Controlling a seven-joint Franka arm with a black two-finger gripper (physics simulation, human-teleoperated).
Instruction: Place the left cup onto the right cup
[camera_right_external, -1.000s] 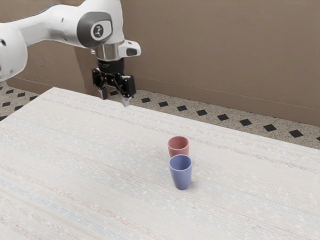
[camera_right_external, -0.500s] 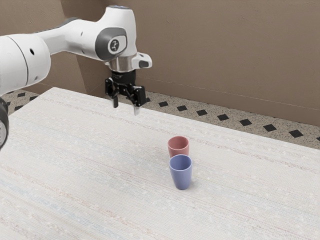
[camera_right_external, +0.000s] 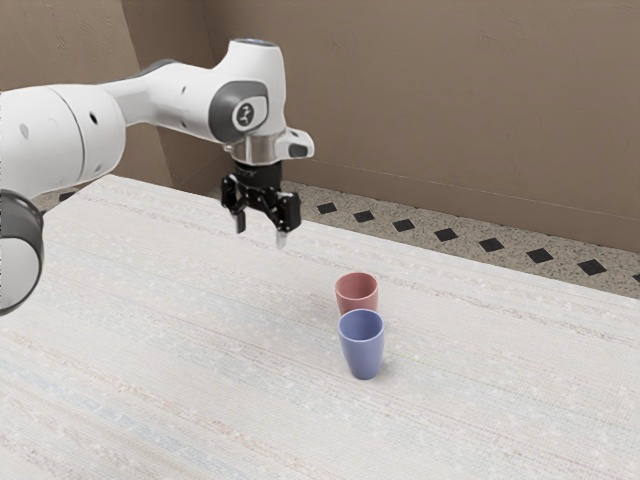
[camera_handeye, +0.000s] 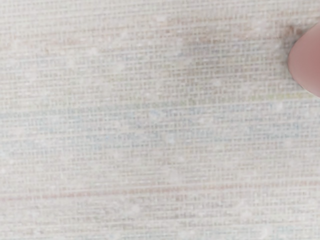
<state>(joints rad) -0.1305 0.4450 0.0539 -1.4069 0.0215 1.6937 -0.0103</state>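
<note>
Gripper (camera_right_external: 261, 235), fingers spread and holding nothing, hung above the surface (camera_right_external: 150, 330), while the pink cup (camera_right_external: 357, 291) and the blue cup (camera_right_external: 361, 345) stood upright close together, well apart toward the exterior view's right, the pink one nearer.

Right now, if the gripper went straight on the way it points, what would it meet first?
The gripper points down, so probably the bare table first; the pink cup stands off to one side.
</note>
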